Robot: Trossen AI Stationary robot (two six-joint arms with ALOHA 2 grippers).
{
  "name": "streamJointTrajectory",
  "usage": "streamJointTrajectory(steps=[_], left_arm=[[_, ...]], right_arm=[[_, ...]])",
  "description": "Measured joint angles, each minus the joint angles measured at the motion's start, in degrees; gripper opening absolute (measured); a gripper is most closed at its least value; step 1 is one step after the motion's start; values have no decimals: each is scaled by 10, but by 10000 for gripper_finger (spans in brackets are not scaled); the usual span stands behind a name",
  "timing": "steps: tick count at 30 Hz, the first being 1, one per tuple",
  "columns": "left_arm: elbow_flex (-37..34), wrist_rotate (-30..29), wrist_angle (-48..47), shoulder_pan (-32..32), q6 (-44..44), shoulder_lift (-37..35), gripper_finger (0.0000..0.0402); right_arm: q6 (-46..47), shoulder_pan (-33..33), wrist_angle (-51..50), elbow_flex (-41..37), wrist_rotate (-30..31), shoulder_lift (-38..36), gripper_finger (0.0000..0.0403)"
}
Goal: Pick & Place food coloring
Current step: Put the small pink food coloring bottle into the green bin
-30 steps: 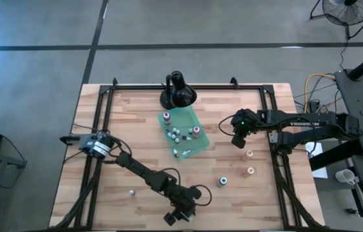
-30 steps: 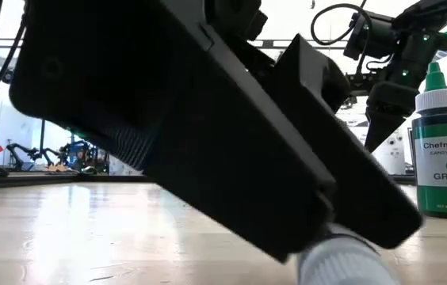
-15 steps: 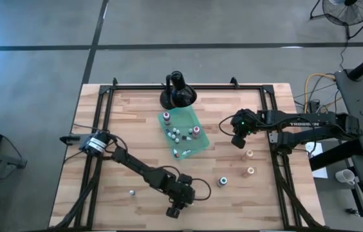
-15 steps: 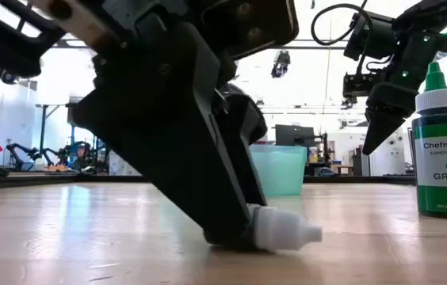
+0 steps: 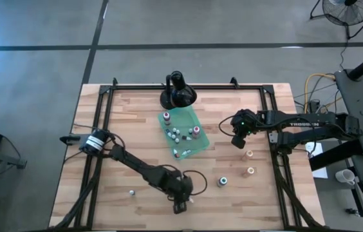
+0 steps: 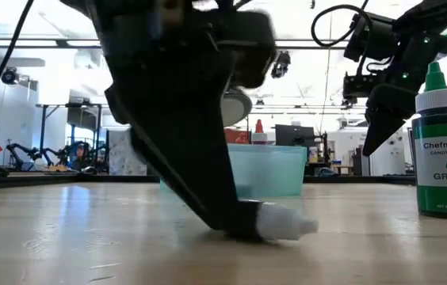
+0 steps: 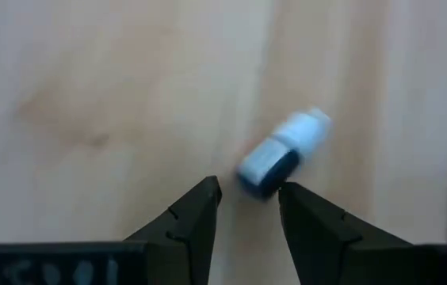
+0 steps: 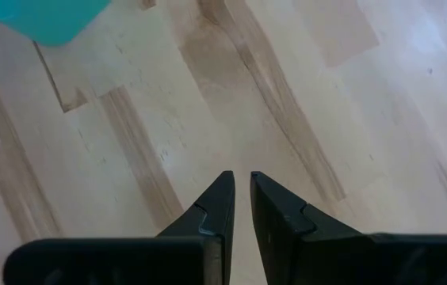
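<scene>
Wood surface [image 5: 123,129] carried everything. Left arm reached along it toward the front edge; right arm hung over the right side. Black stand [image 5: 177,93] stood at the back centre, just behind the teal tray [image 5: 197,147], which held several small bottles [image 5: 177,134] upright. Left end effector [image 5: 179,205] was down at the front of the surface, fingers [image 7: 196,218] apart around the dark end of a lying bottle [image 7: 280,153]; whether they pressed it, could not tell. In the low view that bottle [image 6: 283,222] lay on its side, white cap pointing away from the fingers. Right end effector [image 5: 237,140] hovered right of the tray, fingers [image 8: 217,207] together, nothing between them. Green bottle [image 5: 222,182] stood upright right of the left end effector. Two pale bottles [image 5: 250,162] stood near the right rail. One more tiny bottle [image 5: 131,191] sat front left.
</scene>
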Motion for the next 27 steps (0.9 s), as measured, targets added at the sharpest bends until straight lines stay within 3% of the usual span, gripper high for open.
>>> streamJointTrajectory(steps=[4, 6, 11, 16, 21, 27], left_arm=[[-2, -55, -29, -6, -131, -11, 121], [-3, -77, -37, -12, -156, -15, 121], [-2, -92, -57, -32, -62, -21, 121], [0, -78, -73, -36, -40, -35, 121], [12, -83, -58, -34, 65, -36, 121], [8, -77, -52, -29, 74, -36, 121]], right_arm=[[0, 0, 2, -5, 0, 0, 38], [0, 0, 6, -6, 0, 0, 38], [-2, 0, 8, -9, 0, 0, 38], [-5, 0, 10, -9, 0, 0, 38], [-4, 0, 12, -10, 0, 0, 38], [-4, 0, 16, -13, 0, 0, 38]])
